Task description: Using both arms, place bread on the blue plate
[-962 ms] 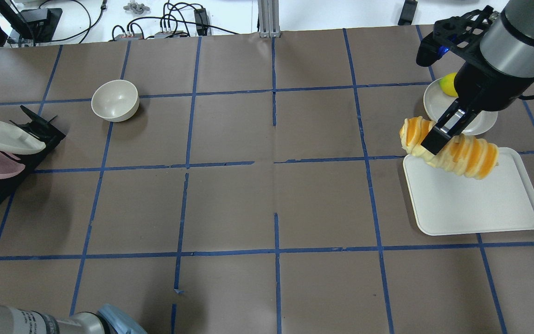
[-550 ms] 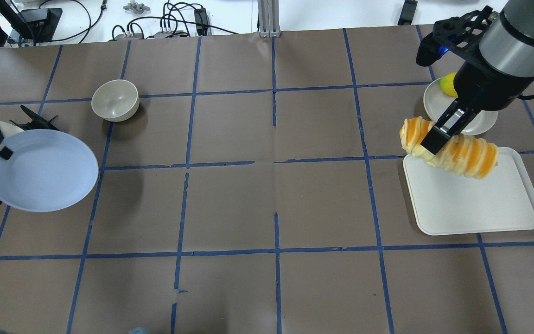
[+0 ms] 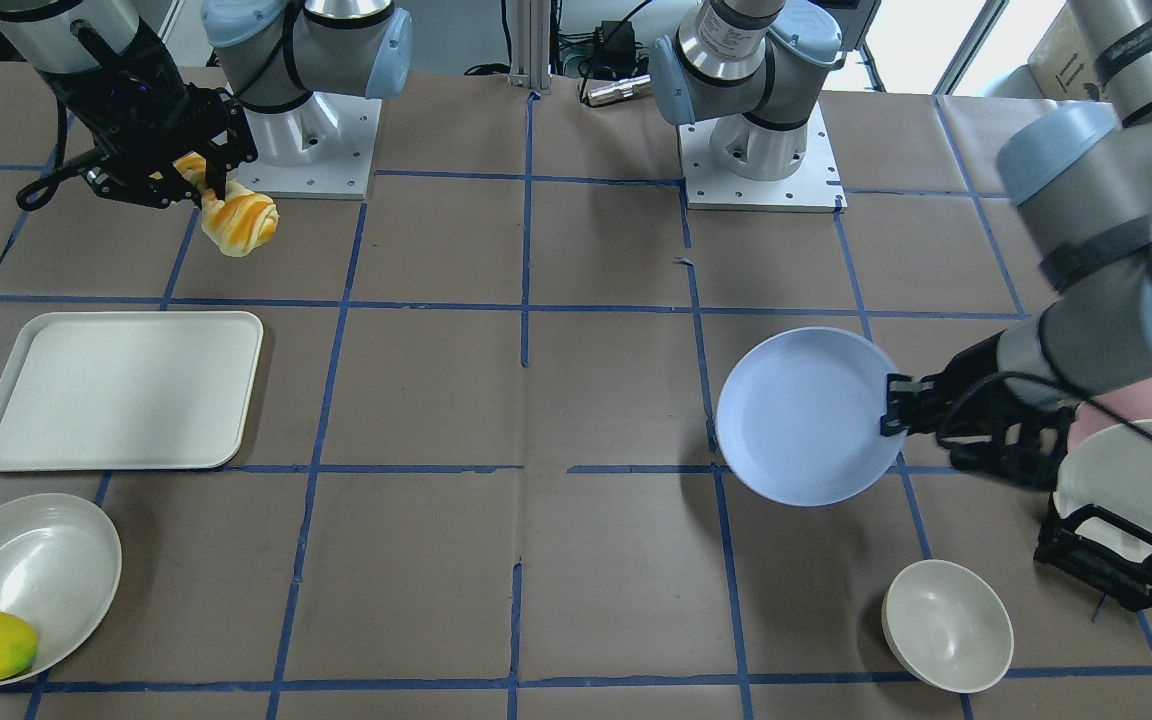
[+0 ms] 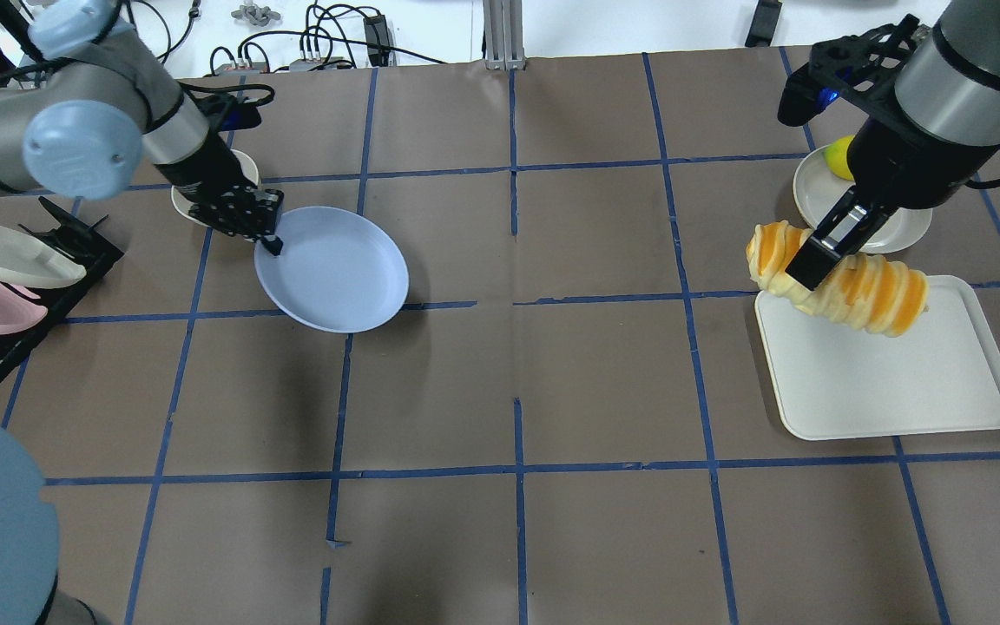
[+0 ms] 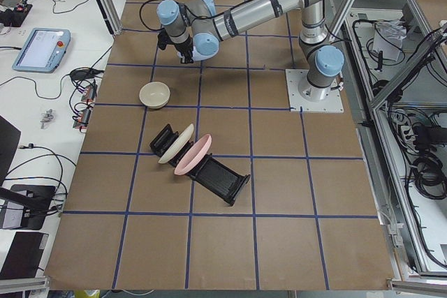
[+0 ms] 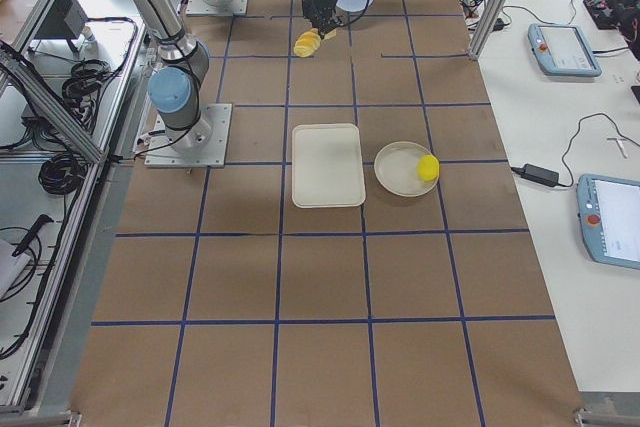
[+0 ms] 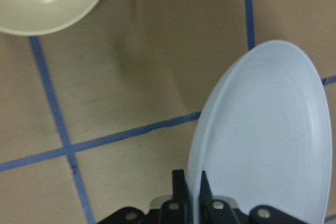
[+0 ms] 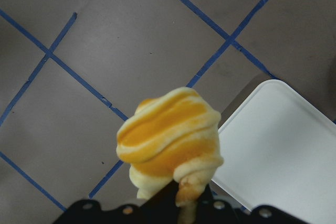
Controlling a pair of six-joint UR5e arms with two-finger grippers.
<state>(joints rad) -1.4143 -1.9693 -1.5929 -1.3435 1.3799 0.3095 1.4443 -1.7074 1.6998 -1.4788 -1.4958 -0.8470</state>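
The bread (image 4: 873,295) is a golden-orange roll with cream spiral stripes. My right gripper (image 4: 812,260) is shut on it and holds it in the air above the far left corner of the white tray. The bread also shows in the front view (image 3: 236,220) and the right wrist view (image 8: 168,140). My left gripper (image 4: 270,243) is shut on the rim of the blue plate (image 4: 335,271) and holds it roughly level above the table's left half. The plate (image 3: 801,415) is empty, and its edge sits between the jaws in the left wrist view (image 7: 268,140).
A white tray (image 4: 891,382) lies under the bread. Behind it, a white plate (image 4: 812,195) carries a lemon-like fruit (image 4: 838,156). A cream bowl (image 3: 946,625) stands just beyond the blue plate. A black dish rack (image 4: 75,247) holds a pink and a white plate at the left edge.
My left arm has carried the blue plate from the table's left edge rightward and farther in, toward the middle. My right gripper and the bread have barely moved.
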